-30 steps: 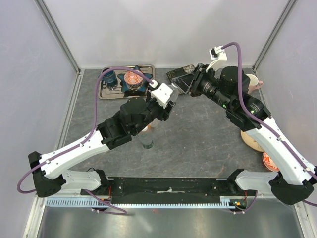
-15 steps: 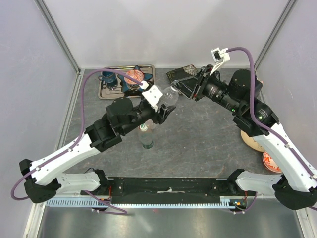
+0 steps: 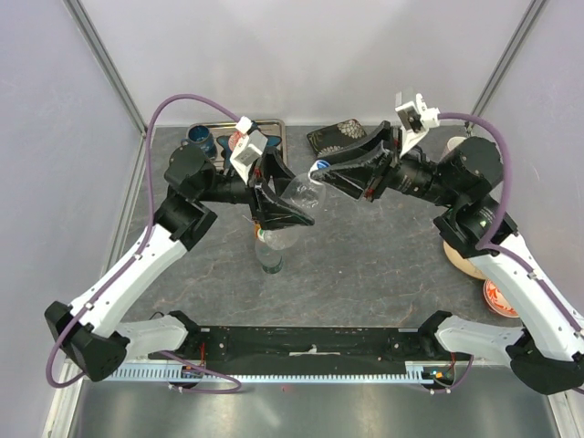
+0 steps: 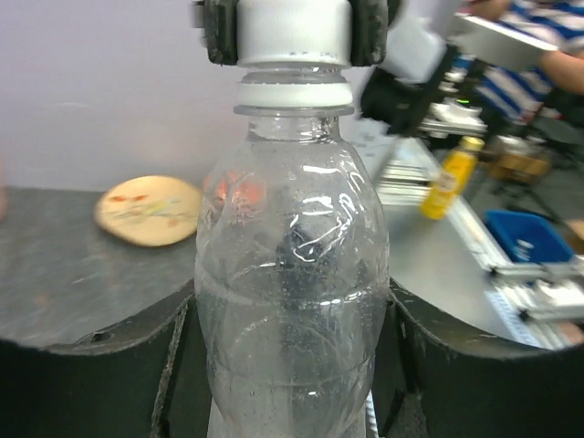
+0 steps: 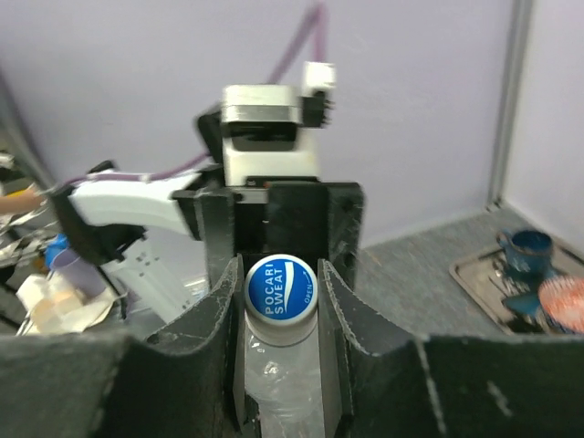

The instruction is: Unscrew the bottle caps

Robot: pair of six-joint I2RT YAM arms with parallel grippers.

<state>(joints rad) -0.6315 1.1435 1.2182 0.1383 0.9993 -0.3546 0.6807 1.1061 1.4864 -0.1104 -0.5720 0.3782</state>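
A clear plastic bottle (image 3: 299, 193) hangs tilted in the air above the table's middle, and my left gripper (image 3: 285, 208) is shut on its body. In the left wrist view the bottle (image 4: 292, 274) fills the gap between my black fingers (image 4: 91, 383). My right gripper (image 3: 321, 172) is shut on its blue-and-white bottle cap (image 3: 314, 168). In the right wrist view the cap (image 5: 281, 287) sits squeezed between both pads, and the right gripper (image 5: 281, 306) faces it end-on. From the left wrist the cap (image 4: 292, 32) shows white, with right fingers (image 4: 219, 32) on either side.
A second clear bottle (image 3: 269, 255) stands upright on the table just below the held one. A metal tray (image 3: 192, 171) at the back left holds a blue mug (image 3: 202, 140). A dark object (image 3: 333, 137) lies at the back. A wooden disc (image 3: 465, 260) and patterned bowl (image 3: 497, 297) lie right.
The left arm has swung up, lifting the bottle and tilting it toward the right arm. The right gripper has moved up, shut on the cap.
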